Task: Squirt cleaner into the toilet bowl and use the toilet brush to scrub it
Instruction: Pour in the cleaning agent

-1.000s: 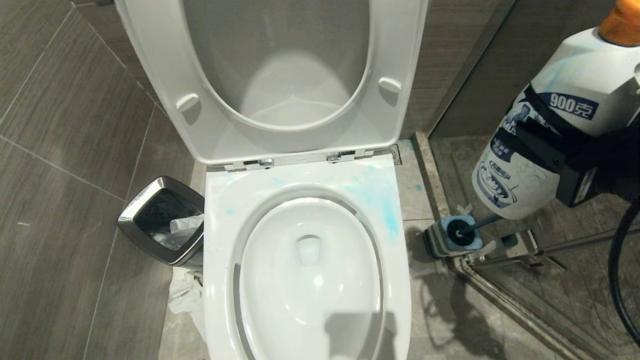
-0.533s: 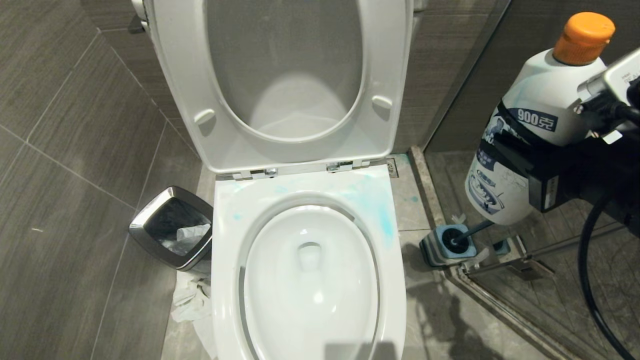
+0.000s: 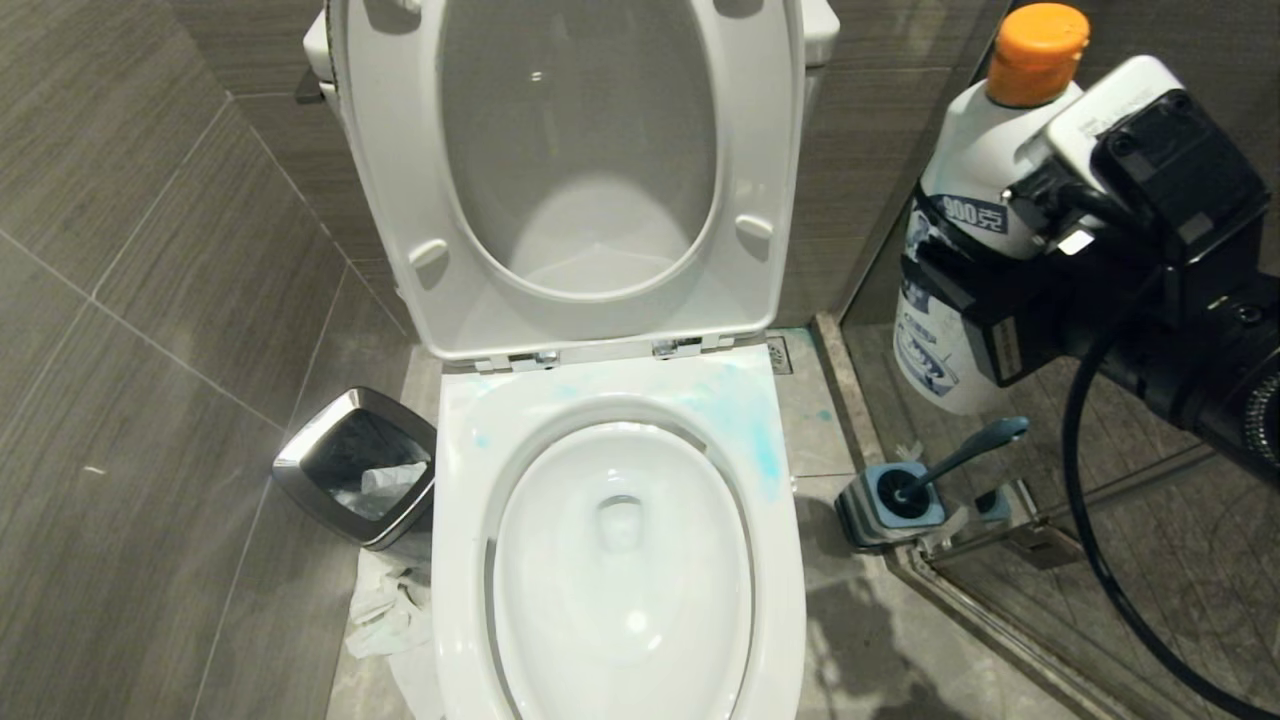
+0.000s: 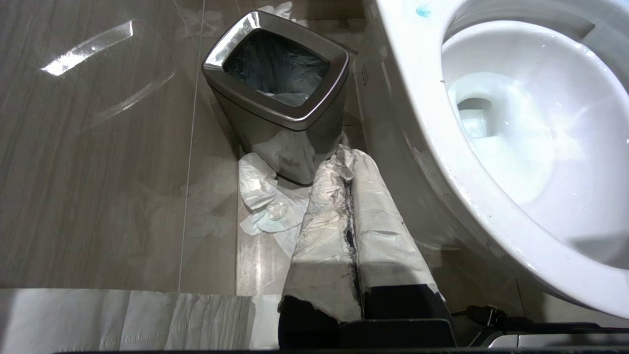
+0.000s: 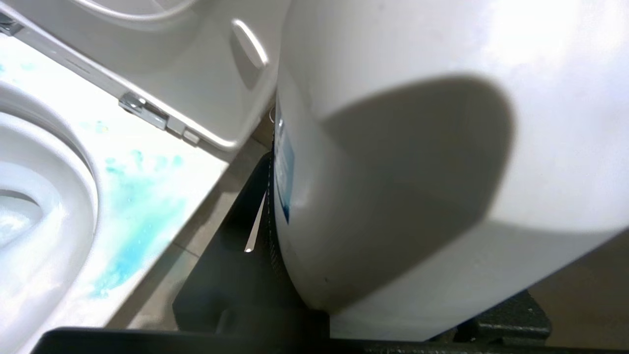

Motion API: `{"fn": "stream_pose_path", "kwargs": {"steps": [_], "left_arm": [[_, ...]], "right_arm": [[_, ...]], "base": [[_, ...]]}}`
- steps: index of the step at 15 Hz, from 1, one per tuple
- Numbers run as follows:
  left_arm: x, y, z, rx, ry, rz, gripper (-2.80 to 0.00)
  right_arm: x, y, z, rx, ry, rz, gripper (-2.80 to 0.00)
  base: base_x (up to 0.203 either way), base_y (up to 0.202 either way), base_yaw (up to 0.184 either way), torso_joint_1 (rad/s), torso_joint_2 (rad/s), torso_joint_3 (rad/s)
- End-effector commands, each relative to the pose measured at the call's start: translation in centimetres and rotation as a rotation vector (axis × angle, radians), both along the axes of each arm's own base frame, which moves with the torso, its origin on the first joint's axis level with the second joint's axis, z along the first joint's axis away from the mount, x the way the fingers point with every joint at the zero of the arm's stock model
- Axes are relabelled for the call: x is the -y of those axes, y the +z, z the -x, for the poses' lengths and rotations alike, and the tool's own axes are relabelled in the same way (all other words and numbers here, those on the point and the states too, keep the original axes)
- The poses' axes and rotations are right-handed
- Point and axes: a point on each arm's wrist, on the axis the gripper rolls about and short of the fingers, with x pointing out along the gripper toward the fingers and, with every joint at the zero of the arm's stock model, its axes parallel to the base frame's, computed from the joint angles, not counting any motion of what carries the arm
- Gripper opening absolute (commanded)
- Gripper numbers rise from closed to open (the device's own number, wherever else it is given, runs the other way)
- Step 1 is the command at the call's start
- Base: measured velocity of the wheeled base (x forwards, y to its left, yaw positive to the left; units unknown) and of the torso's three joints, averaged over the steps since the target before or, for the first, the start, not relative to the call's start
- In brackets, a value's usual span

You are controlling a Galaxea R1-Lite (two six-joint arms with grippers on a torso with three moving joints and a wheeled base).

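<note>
My right gripper [image 3: 945, 290] is shut on the cleaner [image 3: 975, 160], a white bottle with an orange cap [image 3: 1037, 55], held nearly upright in the air to the right of the toilet. In the right wrist view the bottle [image 5: 417, 147] fills about the right half of the picture, with one black finger [image 5: 241, 255] against its side. The toilet bowl [image 3: 620, 560] is open, white and glossy, with blue smears on its rim [image 3: 760, 450]. The toilet brush [image 3: 960, 455] stands in its square holder [image 3: 870, 515] on the floor below the bottle. My left gripper [image 4: 346, 162], wrapped in white paper, is shut and empty beside the bowl [image 4: 530, 123].
The seat and lid [image 3: 580, 170] stand raised against the tank. A silver-rimmed waste bin [image 3: 355, 470] sits left of the toilet with crumpled paper [image 3: 385, 610] on the floor by it. A glass door track [image 3: 1000, 600] runs along the right, and a black cable [image 3: 1090, 540] hangs from my right arm.
The right gripper has carried the cleaner left toward the toilet, uncovering the brush handle. The whole head view has shifted slightly as the camera moved. The left arm is still.
</note>
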Motion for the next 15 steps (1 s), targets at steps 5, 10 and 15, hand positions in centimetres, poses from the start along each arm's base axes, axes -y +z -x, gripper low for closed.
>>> {"fn": "stream_pose_path", "kwargs": {"steps": [5,10,15], "left_arm": [[0.0,0.0,0.0,0.001,0.001,0.0,-2.8],[0.0,0.0,0.0,0.0,0.001,0.0,-2.8],[0.0,0.0,0.0,0.001,0.001,0.0,-2.8]], "right_arm": [[-5.5,0.0,-1.9,0.03,0.007,0.215,-2.8],[-9.0,-0.4,-1.7,0.043,-0.076,0.433,-2.8],[-9.4,-0.2,-1.7,0.09,-0.14,0.73,-2.8]], "base": [[0.0,0.0,0.0,0.0,0.0,0.0],[0.0,0.0,0.0,0.0,0.0,0.0],[0.0,0.0,0.0,0.0,0.0,0.0]]}}
